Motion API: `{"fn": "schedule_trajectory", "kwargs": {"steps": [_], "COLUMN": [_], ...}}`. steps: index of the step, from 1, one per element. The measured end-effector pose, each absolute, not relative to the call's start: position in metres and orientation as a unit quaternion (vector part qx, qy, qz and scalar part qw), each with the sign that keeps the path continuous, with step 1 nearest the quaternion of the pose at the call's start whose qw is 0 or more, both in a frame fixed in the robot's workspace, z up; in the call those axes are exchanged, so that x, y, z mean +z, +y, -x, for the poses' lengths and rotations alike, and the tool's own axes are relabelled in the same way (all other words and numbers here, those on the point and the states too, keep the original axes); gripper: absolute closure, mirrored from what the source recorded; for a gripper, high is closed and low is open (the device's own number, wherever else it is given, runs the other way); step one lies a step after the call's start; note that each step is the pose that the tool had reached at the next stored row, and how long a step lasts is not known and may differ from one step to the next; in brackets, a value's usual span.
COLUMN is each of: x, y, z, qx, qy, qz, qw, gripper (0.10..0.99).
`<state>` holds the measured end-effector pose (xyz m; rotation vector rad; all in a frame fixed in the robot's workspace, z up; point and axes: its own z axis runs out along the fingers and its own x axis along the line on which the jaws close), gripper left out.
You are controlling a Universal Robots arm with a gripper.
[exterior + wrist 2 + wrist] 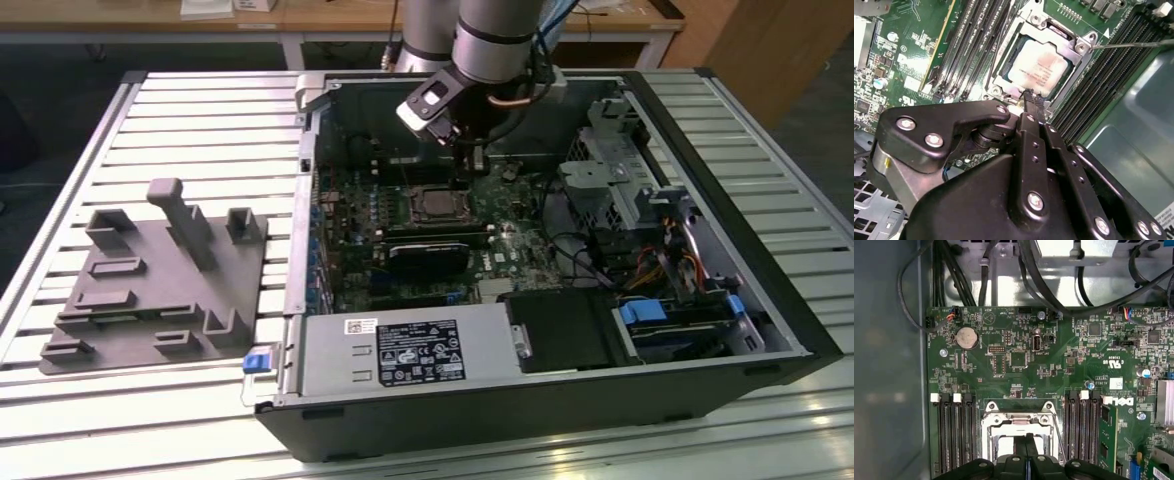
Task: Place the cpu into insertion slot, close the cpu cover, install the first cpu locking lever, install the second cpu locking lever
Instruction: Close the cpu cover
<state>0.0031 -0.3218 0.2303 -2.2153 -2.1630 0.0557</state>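
Note:
The cpu (1041,70) lies flat in the insertion slot (434,205) on the green board. The silver cpu cover (1077,47) sits down around it, with the chip's top showing through its window. A thin wire locking lever (1134,44) runs out past one corner of the socket; it also appears beside the frame as a lever (1056,432). My gripper (1031,97) is shut, its black fingertips pressed together at the socket's edge with nothing visible between them. In the exterior view the gripper (471,165) hangs just behind the socket. The gripper (1026,450) covers part of the socket window.
Memory slots (964,45) flank the socket on both sides. A black card (430,250) lies in front of it, a labelled power-supply box (400,352) at the case front, and a drive cage (607,170) with cables on the exterior view's right. A grey fixture (154,270) stands on the slatted table.

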Motion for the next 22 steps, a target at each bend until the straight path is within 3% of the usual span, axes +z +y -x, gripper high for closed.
{"fn": "schedule_trajectory", "kwargs": {"steps": [22], "x": [0.218], "y": [-0.324], "z": [0.030], "qx": [-0.017], "qy": [-0.700], "qz": [0.713], "qw": [0.010], "gripper": [0.980]}}
